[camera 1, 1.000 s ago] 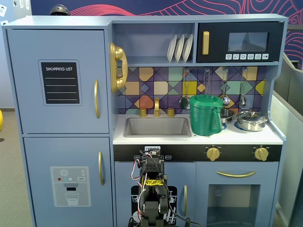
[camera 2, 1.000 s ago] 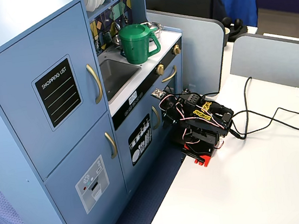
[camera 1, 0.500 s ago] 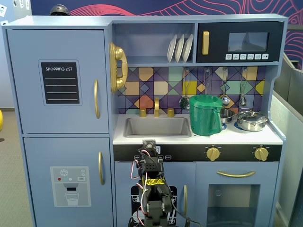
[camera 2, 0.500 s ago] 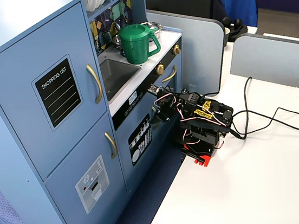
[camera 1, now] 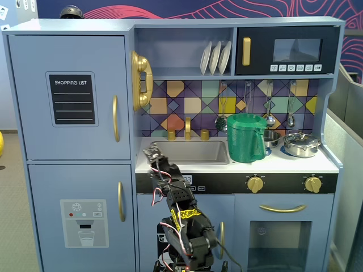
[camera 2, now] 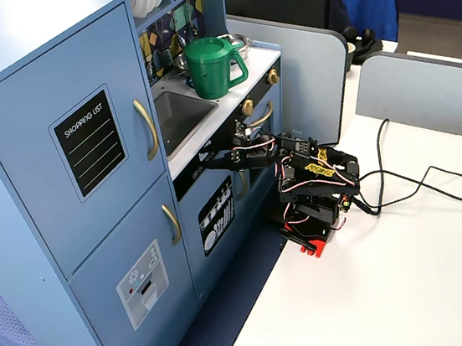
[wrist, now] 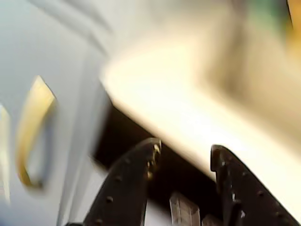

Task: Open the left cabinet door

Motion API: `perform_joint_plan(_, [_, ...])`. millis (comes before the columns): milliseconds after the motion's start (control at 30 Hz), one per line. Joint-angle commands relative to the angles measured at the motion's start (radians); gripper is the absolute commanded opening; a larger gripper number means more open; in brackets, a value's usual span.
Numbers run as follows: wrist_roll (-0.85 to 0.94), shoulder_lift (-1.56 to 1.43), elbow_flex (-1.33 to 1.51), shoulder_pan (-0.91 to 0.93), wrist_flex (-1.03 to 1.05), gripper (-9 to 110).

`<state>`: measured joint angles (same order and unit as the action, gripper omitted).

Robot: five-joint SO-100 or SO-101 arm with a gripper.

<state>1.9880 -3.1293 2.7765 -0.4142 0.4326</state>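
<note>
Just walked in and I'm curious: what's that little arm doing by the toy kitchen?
A small robot arm is reaching its gripper toward the play kitchen, near the counter's front edge by the sink. The jaws are open and hold nothing. The left cabinet door, with the shopping-list panel, is shut, its gold handle untouched.

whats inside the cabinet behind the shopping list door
Nothing inside shows: the left cabinet door is shut flush in both fixed views, its gold handle untouched. The gripper hangs near the sink, jaws apart.
</note>
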Motion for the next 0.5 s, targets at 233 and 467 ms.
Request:
perform_joint_plan(233, [-0.077,0.195,-0.364,-0.181,-0.126,7])
perform_joint_plan(467, [-0.278,0.296,-0.532,-0.169,0.003,8])
